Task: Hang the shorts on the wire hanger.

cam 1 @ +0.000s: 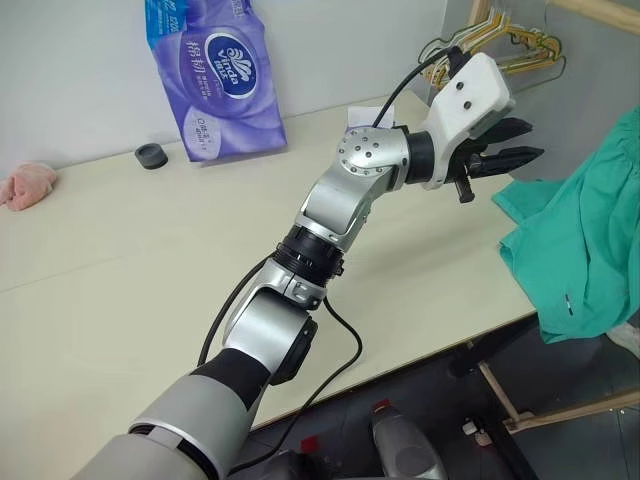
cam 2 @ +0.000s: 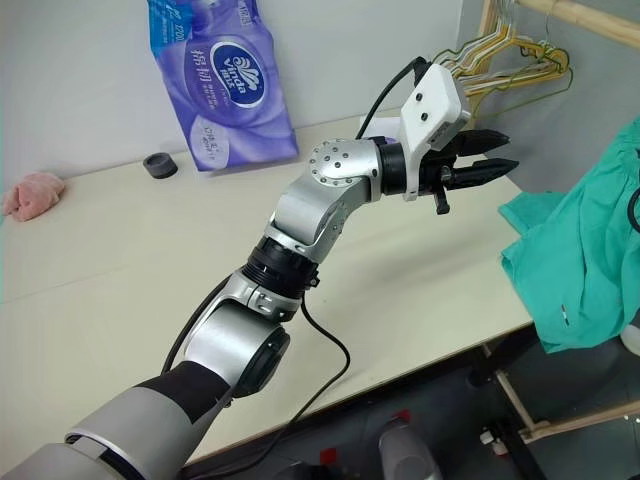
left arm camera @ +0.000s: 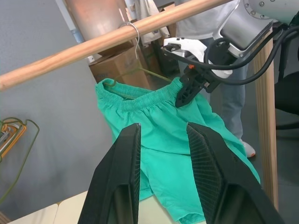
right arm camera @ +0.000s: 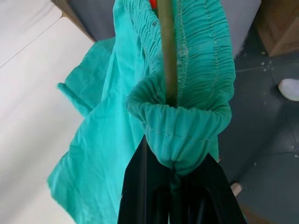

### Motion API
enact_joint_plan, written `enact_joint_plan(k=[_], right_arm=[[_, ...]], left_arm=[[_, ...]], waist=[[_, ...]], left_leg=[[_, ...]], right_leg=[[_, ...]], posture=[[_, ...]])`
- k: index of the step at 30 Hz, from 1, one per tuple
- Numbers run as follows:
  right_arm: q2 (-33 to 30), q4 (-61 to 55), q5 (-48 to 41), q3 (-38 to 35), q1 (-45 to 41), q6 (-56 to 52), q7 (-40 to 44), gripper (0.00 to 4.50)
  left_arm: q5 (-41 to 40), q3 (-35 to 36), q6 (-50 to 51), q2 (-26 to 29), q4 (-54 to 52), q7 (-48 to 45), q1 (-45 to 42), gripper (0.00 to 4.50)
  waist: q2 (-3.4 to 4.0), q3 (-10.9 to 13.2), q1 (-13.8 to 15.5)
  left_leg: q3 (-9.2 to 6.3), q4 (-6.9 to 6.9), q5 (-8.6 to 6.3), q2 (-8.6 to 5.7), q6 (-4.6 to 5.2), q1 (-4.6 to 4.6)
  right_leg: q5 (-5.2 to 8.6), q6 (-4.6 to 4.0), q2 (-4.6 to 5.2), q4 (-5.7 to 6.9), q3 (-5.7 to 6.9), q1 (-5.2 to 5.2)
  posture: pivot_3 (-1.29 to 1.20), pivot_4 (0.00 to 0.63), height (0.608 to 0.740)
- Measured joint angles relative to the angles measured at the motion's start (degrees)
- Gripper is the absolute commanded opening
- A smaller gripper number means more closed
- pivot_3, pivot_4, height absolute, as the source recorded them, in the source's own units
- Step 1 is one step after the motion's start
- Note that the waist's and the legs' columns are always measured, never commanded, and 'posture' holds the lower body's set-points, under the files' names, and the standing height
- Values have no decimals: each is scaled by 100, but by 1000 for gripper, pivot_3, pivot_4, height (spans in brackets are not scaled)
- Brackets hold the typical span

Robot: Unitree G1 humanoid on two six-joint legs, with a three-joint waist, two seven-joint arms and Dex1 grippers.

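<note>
Left gripper (cam 1: 505,148): nearest the head camera, at one o'clock over the worktop (cam 1: 120,250), fingers parted, nothing between them.
Shorts (left arm camera: 163,126): at three o'clock, waistband threaded on the wire hanger (left arm camera: 135,72), whose hook sits over a wooden rail (left arm camera: 93,44); lower hem touching the worktop's edge.
Right gripper (left arm camera: 186,93): clenched on the waistband.

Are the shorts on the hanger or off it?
On it: the shorts' waistband is gathered around the wire hanger, which hooks over the wooden rod.
</note>
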State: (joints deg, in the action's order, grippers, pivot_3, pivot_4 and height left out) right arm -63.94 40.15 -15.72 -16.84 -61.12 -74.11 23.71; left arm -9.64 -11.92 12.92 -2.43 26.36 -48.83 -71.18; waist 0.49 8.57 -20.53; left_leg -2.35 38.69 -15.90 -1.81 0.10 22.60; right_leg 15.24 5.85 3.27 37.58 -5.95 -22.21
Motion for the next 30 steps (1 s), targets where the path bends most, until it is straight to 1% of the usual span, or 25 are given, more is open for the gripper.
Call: enact_joint_plan(k=[2, 5, 8, 14, 17, 19, 20, 23, 26, 30], right_arm=[[1, -21, 3, -8, 45, 10, -24, 1197], [10, -154, 42, -28, 178, 13, -136, 2262], [78, -453, 113, -250, 211, -27, -444, 3211], [389, -1765, 498, -950, 549, -146, -1510, 3211], [649, -2634, 616, -1236, 743, -355, -1807, 3211], [751, -3356, 619, -1224, 992, -383, -1837, 3211], [812, -3778, 612, -1187, 1132, -372, -1818, 3211], [993, -4612, 597, -1128, 1246, -382, -1781, 3211], [1164, -5212, 583, -1045, 1362, -320, -1729, 3211], [1339, -5729, 537, -681, 1695, 98, -1526, 3211]], left_arm=[[0, 0, 0, 2, 0, 0, 0, 1652], [0, 0, -28, 2, 0, 0, 0, 1652], [2, 0, -82, 0, 0, 12, 0, 1652], [4, 2, -116, 18, 2, 62, 0, 1652], [-33, 5, -92, 42, 2, -3, 0, 1652], [-138, 3, 17, 68, -1, -223, 1, 1652], [-253, -2, 143, 146, -42, -481, 23, 1652], [-483, -18, 406, 378, -167, -1094, 153, 1652], [-568, -42, 532, 552, -219, -1473, 227, 1652], [-570, -46, 556, 588, -290, -1557, 306, 1652]], waist=[[1, 0, 2], [2, -1, 4], [9, -6, 2], [34, -21, 32], [43, -27, 33], [48, -30, 30], [52, -33, 25], [56, -35, -9], [57, -37, -5], [54, -40, -4]], left_leg=[[-2, 0, 0, 0, 0, 1], [0, 1, 0, -1, 0, 1], [-1, 0, 0, -1, 0, 0], [-4, 4, 0, -3, 0, 5], [-4, 4, 1, -3, 0, 3], [-6, 4, 1, -3, -1, 4], [-6, 4, 1, -3, -1, 2], [-9, 5, 1, -2, -1, 1], [-17, 8, 1, -3, -1, 4], [-21, 11, 1, -4, -1, 5]], right_leg=[[0, 0, 0, 0, 1, 0], [0, 0, 1, 0, 0, 0], [0, 0, 0, 2, 0, -1], [0, 1, 2, 4, 1, -2], [0, 1, 2, 6, 1, -2], [2, 3, 1, 8, 3, -3], [2, 5, 1, 10, 3, -3], [3, 5, 0, 12, 5, -3], [2, 4, 1, 12, 8, -3], [2, 4, 3, 14, 11, -1]], posture=[[-313, 138, 740], [-313, 130, 740], [-315, 122, 740], [-327, 110, 740], [-333, 107, 740], [-336, 106, 740], [-337, 105, 740], [-339, 103, 740], [-337, 99, 740], [-326, 90, 740]])
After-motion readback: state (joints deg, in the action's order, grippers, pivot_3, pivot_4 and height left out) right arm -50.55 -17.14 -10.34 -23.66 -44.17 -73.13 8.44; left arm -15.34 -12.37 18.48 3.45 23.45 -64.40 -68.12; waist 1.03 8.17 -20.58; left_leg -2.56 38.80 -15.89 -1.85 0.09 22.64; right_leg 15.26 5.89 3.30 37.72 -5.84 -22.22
